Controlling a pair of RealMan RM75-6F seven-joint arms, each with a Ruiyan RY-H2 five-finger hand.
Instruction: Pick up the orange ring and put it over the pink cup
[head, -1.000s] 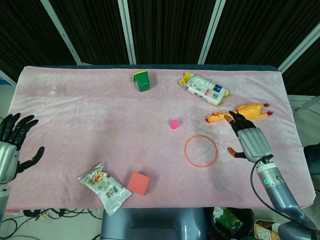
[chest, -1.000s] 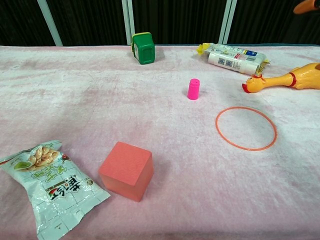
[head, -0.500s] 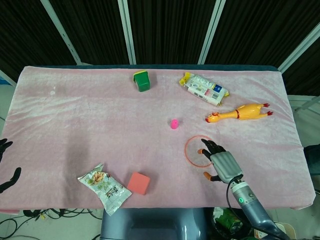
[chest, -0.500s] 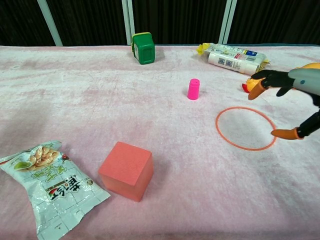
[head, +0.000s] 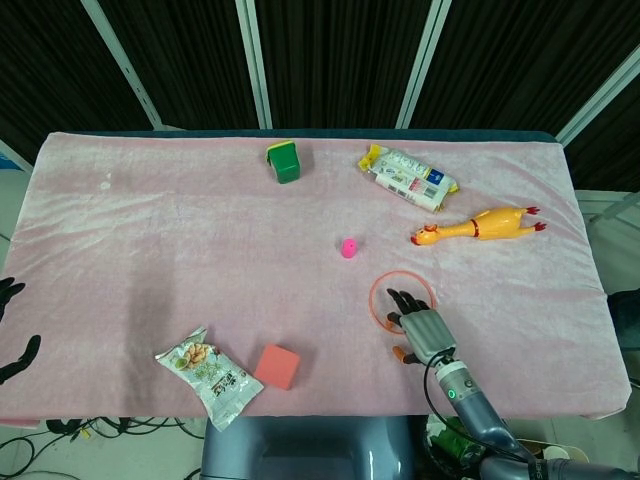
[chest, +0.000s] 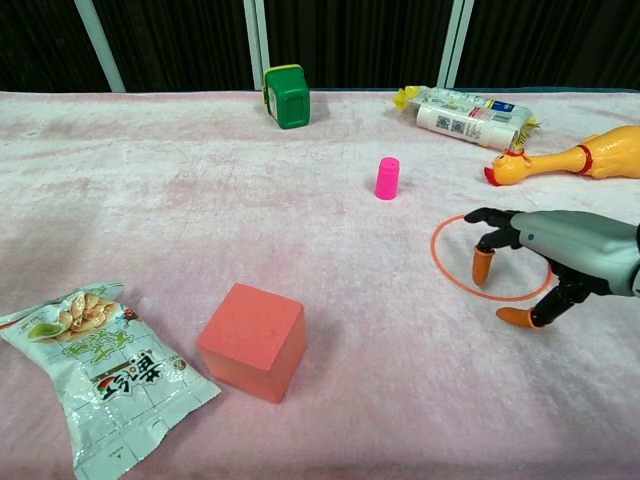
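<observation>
Early in the task, by the look of it. Orange ring (chest: 492, 257) not yet lifted: lying flat on the pink-covered surface (head: 200, 230), toward the near right, well apart from the pink cup (chest: 387, 178). Pink cup standing upright and bare, nothing over it, further back and to the left of the ring. Right hand (chest: 560, 260) reaching in over the ring's near-right part, palm down, fingers (chest: 483, 266) spread and curled downward, orange tips pointing at the cloth inside and just beside the hoop. Nothing clamped between them as far as either view shows; impossible to tell whether any tip touches the ring itself. Left hand (head: 12, 335) barely in view at the far left edge of the head view, dark fingers apart, holding nothing, well away from everything.

Left to do, as a judgement: close on the ring, raise it, carry it back-left, lower it around the cup.

Ring itself: thin, wiry, a plain circle much wider than the cup, bright orange against pale pink fabric. Probably awkward to pinch, lying so low against soft plush. Cup small, hot pink, slightly tapered, probably easy to topple.
</observation>
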